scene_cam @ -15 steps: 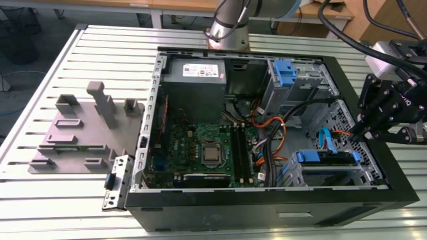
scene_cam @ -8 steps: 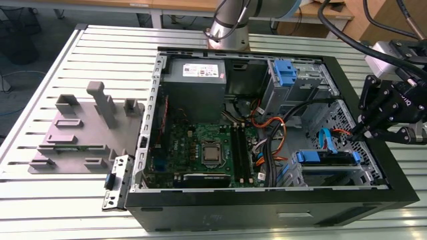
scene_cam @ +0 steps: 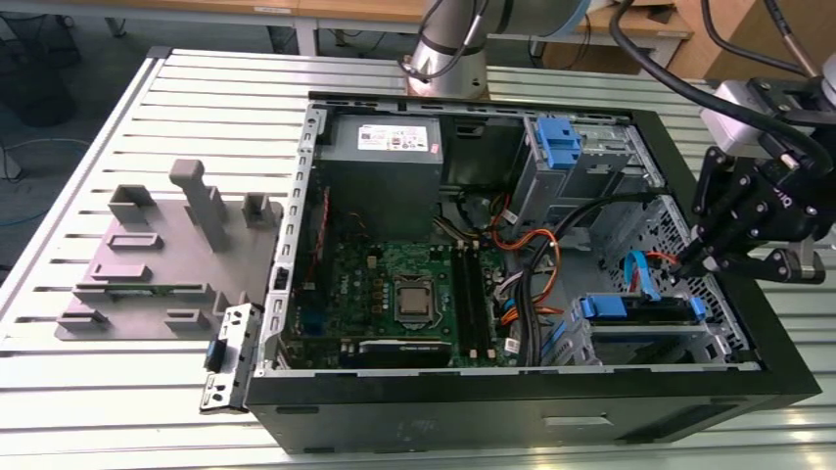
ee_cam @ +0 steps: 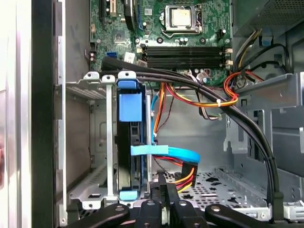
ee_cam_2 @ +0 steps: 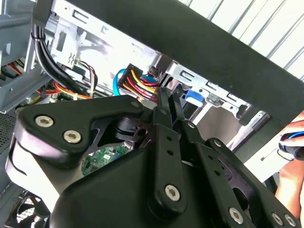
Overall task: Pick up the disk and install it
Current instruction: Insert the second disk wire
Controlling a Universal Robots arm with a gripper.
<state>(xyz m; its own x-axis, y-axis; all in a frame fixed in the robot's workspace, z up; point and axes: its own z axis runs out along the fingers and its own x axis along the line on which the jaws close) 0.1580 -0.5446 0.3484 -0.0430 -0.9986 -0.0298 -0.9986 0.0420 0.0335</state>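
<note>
So the disk [scene_cam: 640, 315] is already sitting in the drive cage [scene_cam: 653, 338] at the near corner of the open PC case [scene_cam: 523, 411], on the exterior view's right, blue rails and all. In the first wrist view it shows as a dark slab on edge [ee_cam: 124, 171] between the cage's metal uprights, with a blue tab on top of it. The gripper [scene_cam: 682, 262] hangs over the case's right wall, tips dipping inside just to the far side of the disk's right-hand end. They're close beside it but not on it. The jaws look drawn in narrow in both wrist views [ee_cam: 165, 183] [ee_cam_2: 164, 102], pretty much together, and the disk isn't between them. What they're right up against is the power plug with the red, yellow and black wires [ee_cam: 186, 178], plus the flat blue data cable [ee_cam: 166, 153] that runs across to the disk's side. I honestly can't tell if the tips are nipping the plug or just touching it. My read is that the disk's long axis runs left to right in the exterior view, along the case's near wall, so it lies toward the near side from the jaws with its connector end nearest them. The motherboard [scene_cam: 405, 284] is well off to the left, and the whole case sits on the slatted table [scene_cam: 131, 392].
</note>
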